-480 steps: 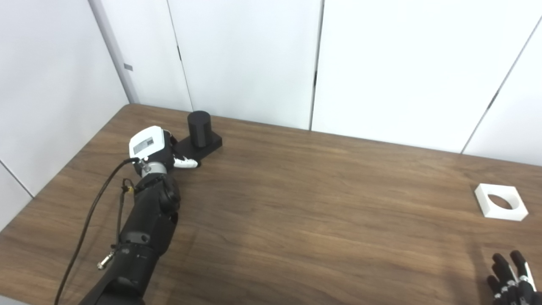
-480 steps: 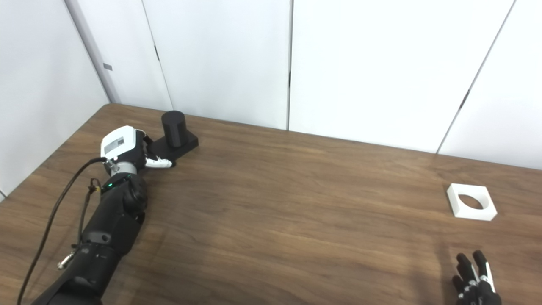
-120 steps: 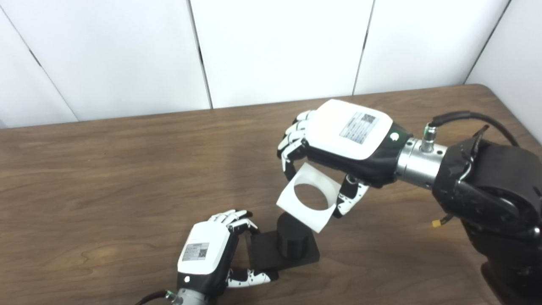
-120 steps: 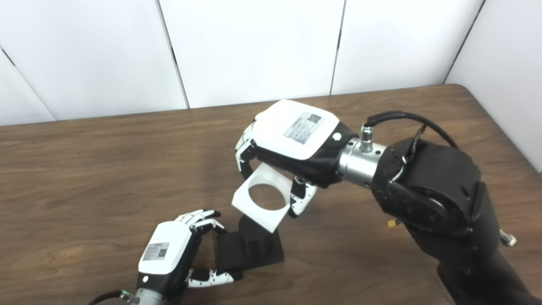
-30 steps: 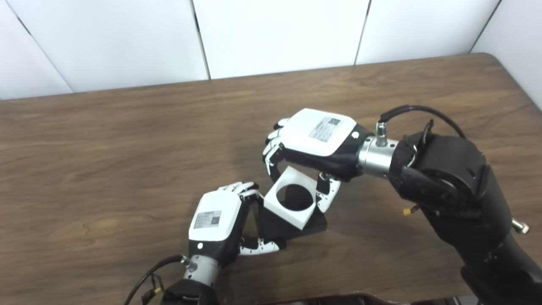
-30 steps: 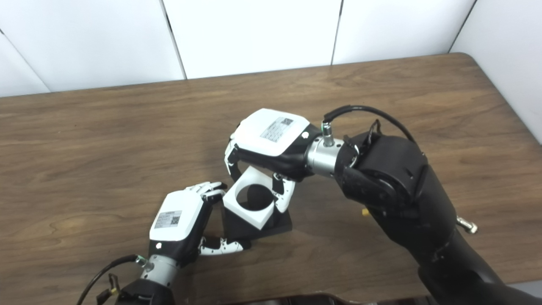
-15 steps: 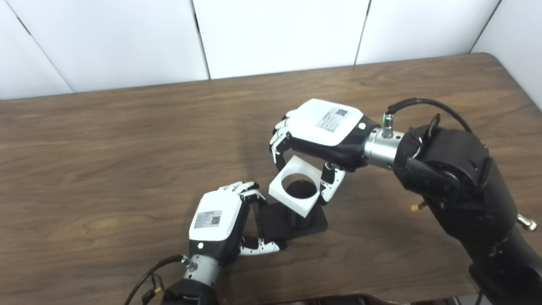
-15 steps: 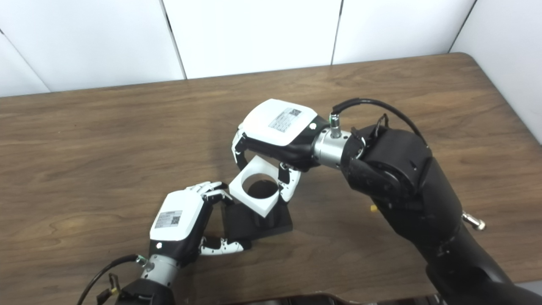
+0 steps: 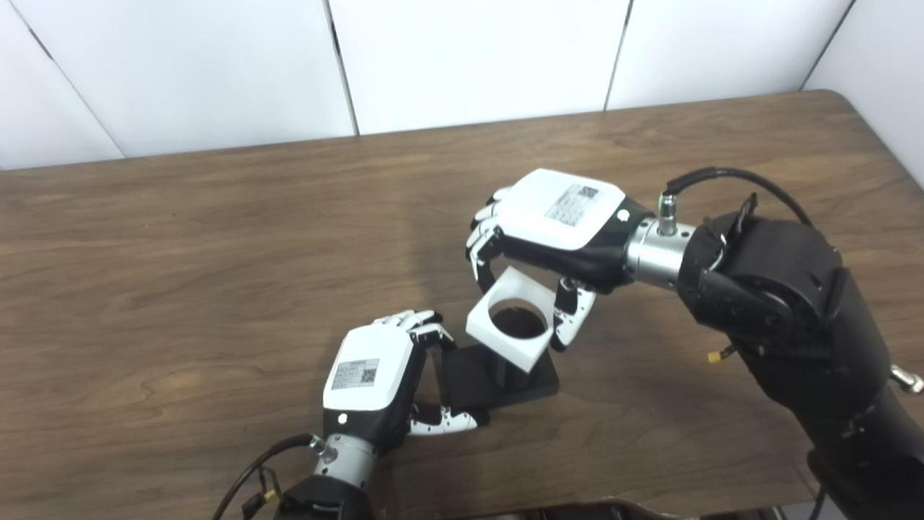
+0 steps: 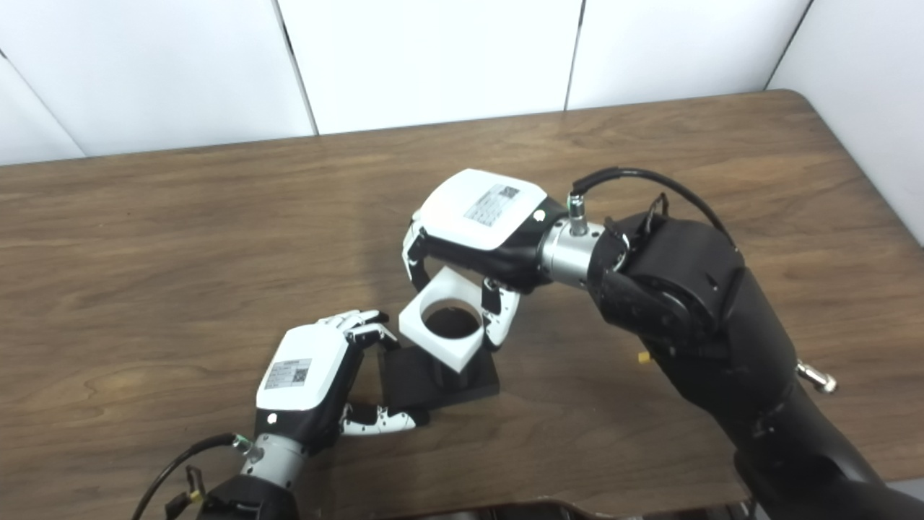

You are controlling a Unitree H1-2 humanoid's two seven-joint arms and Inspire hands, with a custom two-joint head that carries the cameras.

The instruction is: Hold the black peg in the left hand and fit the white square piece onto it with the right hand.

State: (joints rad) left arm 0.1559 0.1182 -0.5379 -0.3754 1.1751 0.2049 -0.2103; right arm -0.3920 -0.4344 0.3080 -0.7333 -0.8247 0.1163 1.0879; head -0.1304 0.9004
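Near the desk's [image 9: 216, 217] front edge, at about six o'clock in your view, your left hand [image 9: 369, 379] gripped the flat base of the black peg [image 9: 476, 375], fingers [image 9: 415, 321] curled over its far left edge and the thumb lying along its near edge. The base sat flat on the wood, and the peg's upright cylinder rose from it, mostly hidden by the piece above.

At one o'clock from that hand, your right hand [image 9: 552, 231] pinched the white square piece [image 9: 514, 319] between its fingers [image 9: 482, 249] on the far corner and its thumb [image 9: 570, 318] on the right side. The piece was tilted, its near corner lower, and hung over the top of the peg. The dark peg top showed through the round hole, but you could not tell from these views whether the hole had actually slipped onto the peg or only sat above it.

The right forearm [image 9: 765, 296] came in from four o'clock, with a black cable [image 9: 722, 173] looping off its wrist.
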